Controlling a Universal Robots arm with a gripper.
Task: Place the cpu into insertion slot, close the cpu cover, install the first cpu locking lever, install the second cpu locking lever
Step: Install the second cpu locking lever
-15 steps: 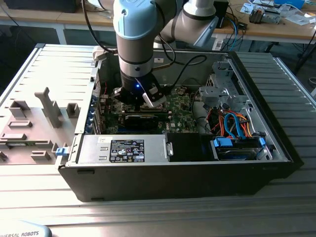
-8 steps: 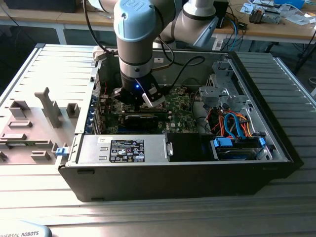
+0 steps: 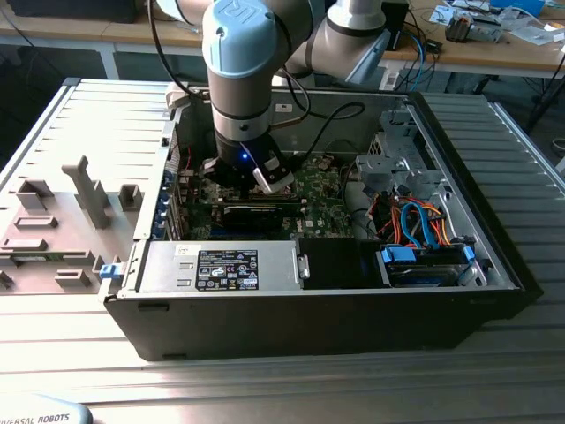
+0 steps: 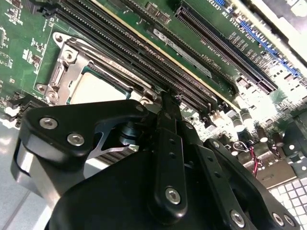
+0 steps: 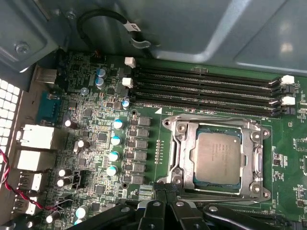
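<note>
Silver-grey cpu [image 5: 218, 157] sits flat in the insertion slot [image 5: 187, 158] on the green motherboard [image 5: 96, 143], with the cpu cover [image 5: 217, 130] down around it, framing the chip. Hovering just above the socket edge inside the computer case [image 3: 494, 256], the gripper [image 4: 165, 103] has its fingers [image 4: 169, 143] pinched together, holding nothing.

Computer case [image 3: 309, 318] on slatted table [image 3: 512, 380]
</note>
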